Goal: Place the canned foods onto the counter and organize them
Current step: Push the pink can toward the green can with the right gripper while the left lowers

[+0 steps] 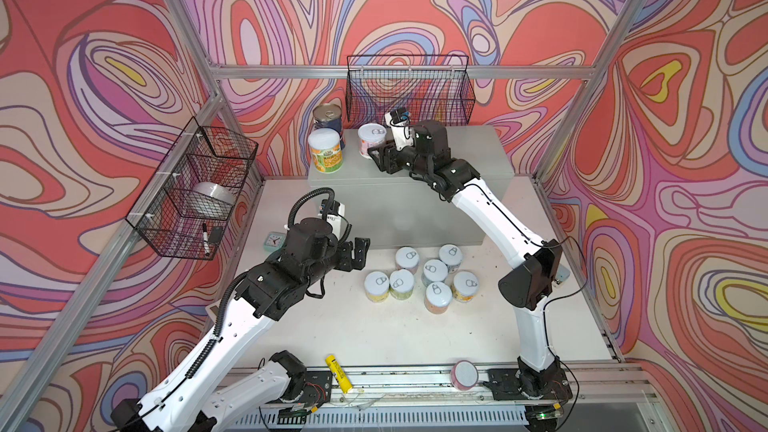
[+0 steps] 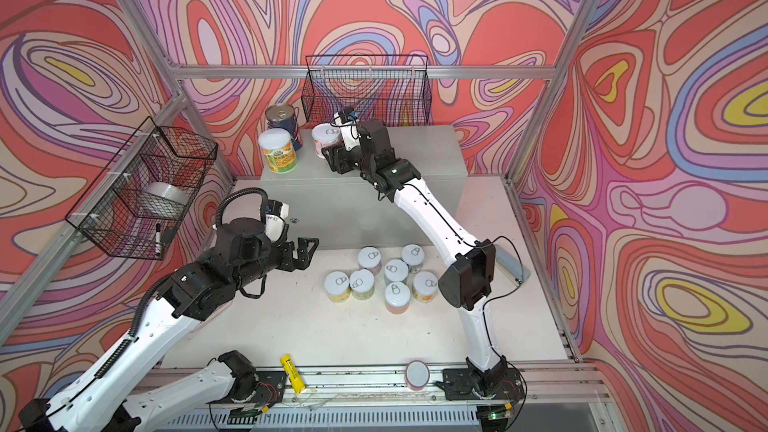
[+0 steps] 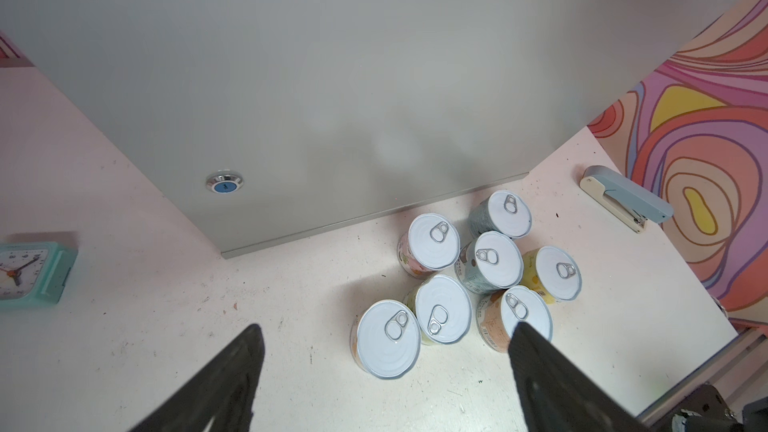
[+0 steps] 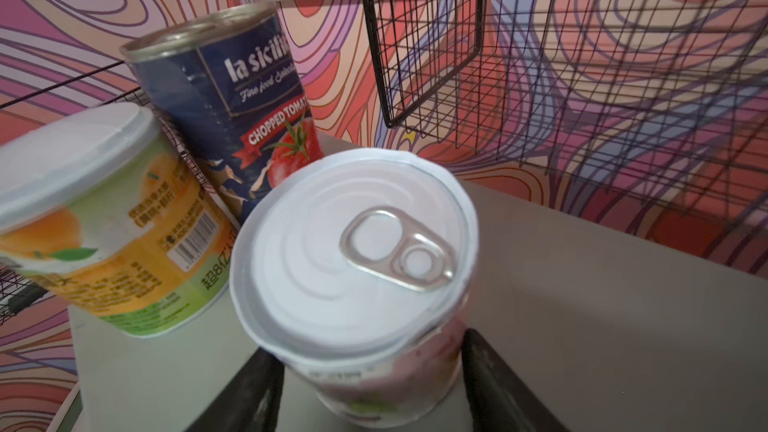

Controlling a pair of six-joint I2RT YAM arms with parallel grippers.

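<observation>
The blue can [image 4: 232,105] on the raised grey bench [image 1: 478,151] read "la sicili…", "Fine food" and "CHOPPED TOMAT…" over a tomato picture. The rest of each line curved out of sight. Beside it stood the orange-and-green can [image 4: 104,222], with a barcode and Chinese print too blurred to read. Both kept to the left end of the top, the blue one at the back corner and the orange one near the front edge.

The pink can [image 4: 353,251], with a white lid and pull tab, stood just right of them. The right end effector [image 1: 376,152] had a finger on either side of the can's base. Whether they pressed on it could not be told. Most of the top to the right lay bare, under a black wire basket [image 4: 582,56] on the back wall.

Seven white-lidded cans [image 1: 435,270] clustered on the white bench [image 1: 374,338], close to the grey front. Their labels were unreadable. The left end effector [image 1: 357,252] hovered left of them, open and empty. Open bench lay between the cluster and a teal clock [image 3: 29,272].
</observation>
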